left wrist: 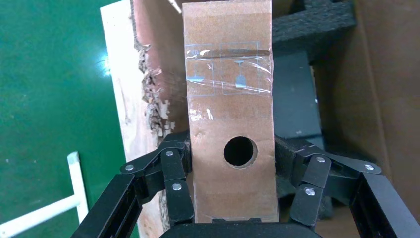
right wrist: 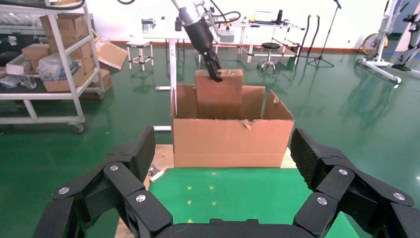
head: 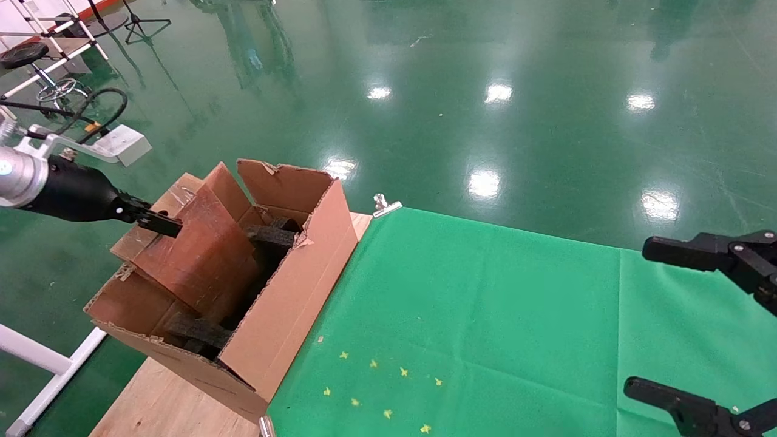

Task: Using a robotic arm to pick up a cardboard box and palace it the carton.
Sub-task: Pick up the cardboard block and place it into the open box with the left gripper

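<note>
The carton (head: pixel 285 303) sits at the left end of the table, on bare wood (head: pixel 164 400) just beside the green cloth (head: pixel 485 315); its torn flaps stand tall on the far and right sides, and dark foam pieces (head: pixel 270 235) fill part of the inside; the cloth to the right of it lies open across to the right gripper, with small yellow marks (head: pixel 388 388) near the front edge; beyond the table's far edge is glossy green floor (head: pixel 485 91). The left arm (head: pixel 18 176) reaches in from the left, pointing steeply down, over the carton's left wall; the left gripper (left wrist: pixel 233 198) is clamped on the cardboard box (left wrist: pixel 230 114), one finger (left wrist: pixel 176 183) on each side, near the end with the round hole (left wrist: pixel 240 151); the box hangs tilted within the carton's mouth, its far end down among the flaps, its upper part above the rim. The right gripper (head: pixel 716 328) hangs over the cloth's right edge, well apart from the carton, its fingers spread wide and holding nothing.
</note>
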### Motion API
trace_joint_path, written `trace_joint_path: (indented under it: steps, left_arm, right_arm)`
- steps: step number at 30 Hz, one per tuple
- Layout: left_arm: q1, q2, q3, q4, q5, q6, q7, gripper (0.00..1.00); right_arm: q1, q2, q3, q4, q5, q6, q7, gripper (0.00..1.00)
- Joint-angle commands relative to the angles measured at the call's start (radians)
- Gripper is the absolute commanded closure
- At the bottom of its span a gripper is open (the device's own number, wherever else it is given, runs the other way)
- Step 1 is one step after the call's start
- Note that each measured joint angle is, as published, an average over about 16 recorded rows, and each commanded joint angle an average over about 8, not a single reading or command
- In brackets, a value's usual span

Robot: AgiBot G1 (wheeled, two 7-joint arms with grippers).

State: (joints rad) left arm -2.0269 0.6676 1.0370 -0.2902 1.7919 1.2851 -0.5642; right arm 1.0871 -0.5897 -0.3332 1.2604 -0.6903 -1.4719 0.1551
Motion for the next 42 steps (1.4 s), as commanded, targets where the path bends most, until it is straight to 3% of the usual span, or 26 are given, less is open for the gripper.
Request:
trace_joint_path:
  steps: [1,19,29,42]
  left_arm:
    - [0.006,0.013,0.000,0.044,0.003,-0.031,0.011,1.00]
    - [0.108,0.101,-0.005,0.244,-0.005,-0.209,0.064,1.00]
    - [0.182,0.118,-0.013,0.286,-0.017,-0.274,0.063,1.00]
    - [0.307,0.153,-0.041,0.287,-0.057,-0.469,0.065,0.97]
  right_arm:
    - [0.000,0.000,0.000,0.000,0.000,0.000,0.000,0.00]
    - [0.000,0.000,0.000,0.000,0.000,0.000,0.000,0.00]
    - [0.000,0.000,0.000,0.000,0.000,0.000,0.000,0.00]
    - [0.000,0.000,-0.001,0.000,0.000,0.000,0.000,0.00]
